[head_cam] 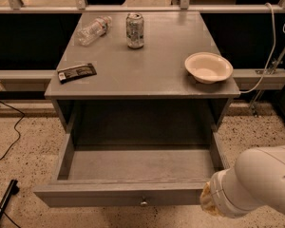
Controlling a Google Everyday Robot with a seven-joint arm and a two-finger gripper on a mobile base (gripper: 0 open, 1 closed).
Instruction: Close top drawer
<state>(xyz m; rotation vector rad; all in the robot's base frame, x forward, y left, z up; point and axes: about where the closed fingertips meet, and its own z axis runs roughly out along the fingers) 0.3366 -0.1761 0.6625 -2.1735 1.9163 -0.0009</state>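
Observation:
The top drawer [114, 195] is a wide, shallow grey drawer pulled far out of the grey cabinet. Its inside is bare, and a small round silver knob [143, 203] sits at the centre of its front panel. My white arm [259, 182] fills the lower right corner. Its yellowish wrist end [208, 201] is right at the right end of the drawer's front panel. My gripper itself is in view, at that yellowish end.
On the cabinet top [147, 75] are a lying plastic bottle [92, 30], an upright can [135, 30], a cream bowl [208, 67] near the right edge and a dark packet [76, 72] at the left. Cables and a black bar [4, 203] lie on the speckled floor at left.

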